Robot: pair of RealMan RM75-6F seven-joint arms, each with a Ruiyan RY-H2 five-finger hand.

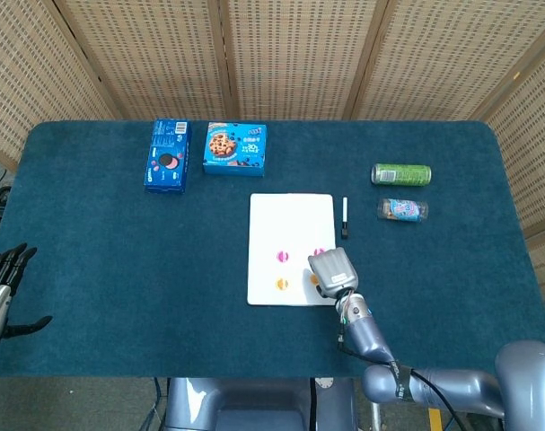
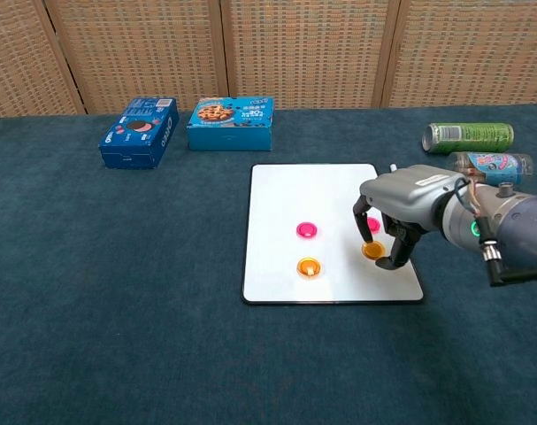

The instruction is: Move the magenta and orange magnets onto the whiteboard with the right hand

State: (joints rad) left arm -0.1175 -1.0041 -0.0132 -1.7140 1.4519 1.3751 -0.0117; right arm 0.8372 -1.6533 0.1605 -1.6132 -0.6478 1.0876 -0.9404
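At the table's far left edge my left hand rests with fingers spread, holding nothing. On the whiteboard sit a magenta magnet and an orange magnet; further right, my right hand pinches a second orange magnet over the board, beside another magenta magnet.

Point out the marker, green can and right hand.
marker (image 1: 344, 217): head view, mid barrel.
green can (image 2: 468, 137): chest view, side wall.
right hand (image 2: 401, 198): chest view, back of the hand.
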